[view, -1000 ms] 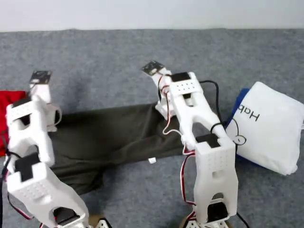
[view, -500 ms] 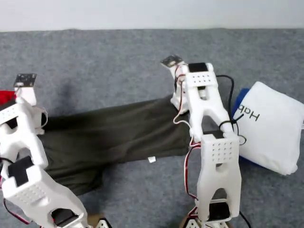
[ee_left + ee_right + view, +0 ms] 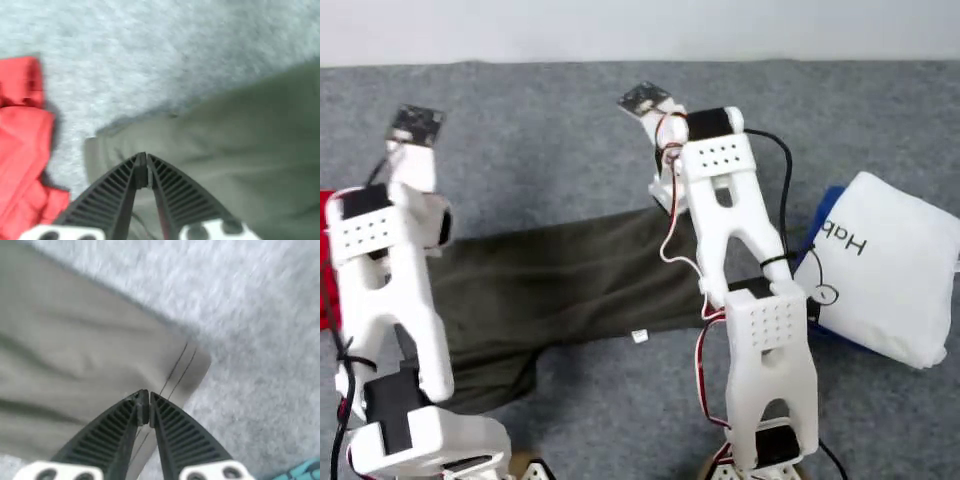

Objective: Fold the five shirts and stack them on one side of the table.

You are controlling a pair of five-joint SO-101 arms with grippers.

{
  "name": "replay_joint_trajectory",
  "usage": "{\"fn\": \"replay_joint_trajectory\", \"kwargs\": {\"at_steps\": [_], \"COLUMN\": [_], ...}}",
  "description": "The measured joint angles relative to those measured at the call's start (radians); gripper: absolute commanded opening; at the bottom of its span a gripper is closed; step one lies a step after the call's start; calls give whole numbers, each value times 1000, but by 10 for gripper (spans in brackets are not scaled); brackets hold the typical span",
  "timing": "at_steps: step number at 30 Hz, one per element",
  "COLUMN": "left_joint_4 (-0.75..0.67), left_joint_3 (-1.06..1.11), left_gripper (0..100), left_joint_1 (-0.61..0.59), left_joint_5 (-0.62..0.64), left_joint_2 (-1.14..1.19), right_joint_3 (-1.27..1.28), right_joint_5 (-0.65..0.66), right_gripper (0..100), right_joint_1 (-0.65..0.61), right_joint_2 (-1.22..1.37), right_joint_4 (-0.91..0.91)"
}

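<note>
So the two arms have just pulled back in. Half a second ago they were spread wide, the left one out near the left edge and the right one over toward the finished pile, with the olive shirt [image 3: 560,290] stretched long between them. Now both are closer together and a bit farther up the table [image 3: 520,120], so the tension is gone. The shirt lies in about the same spot as a second ago, a flat band across the middle, angled from near-left to far-right.

The left gripper [image 3: 141,167] has its fingers pressed together right at the shirt's left end, but it looks like it's empty, raised above the cloth there. Same for the right gripper [image 3: 144,405]: shut but empty above the hem at the right end, with the stitch lines running straight under its tips.

My read is that this was a stretch-and-smooth tug to flatten the shirt before a fold, and both ends are lying free on the table.

On progress, a folded white shirt [image 3: 890,270] sits on a blue shirt [image 3: 828,200] at the right side, which is the stack. A red shirt [image 3: 20,130] is bunched at the far-left edge, just beside the olive one, waiting its turn. Plenty left to do.
</note>
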Motion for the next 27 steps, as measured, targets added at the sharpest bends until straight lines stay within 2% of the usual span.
{"fn": "replay_joint_trajectory", "kwargs": {"at_steps": [6, 11, 17, 22, 27], "left_joint_4": [-5, -5, 32, 92, 127], "left_joint_3": [25, 25, 25, 25, 25], "left_gripper": [6, 6, 6, 6, 6], "left_joint_1": [-9, -49, -51, -98, -264], "left_joint_5": [0, 0, 0, 0, -2], "left_joint_2": [0, -68, -183, -259, -308], "right_joint_3": [-5, -78, -141, -101, 72], "right_joint_5": [-3, -2, -2, -35, -41], "right_gripper": [9, 9, 11, 11, 11], "right_joint_1": [28, 77, 84, 26, -97], "right_joint_2": [175, 186, 170, 48, -118], "right_joint_4": [-11, 132, 137, 137, 137]}}
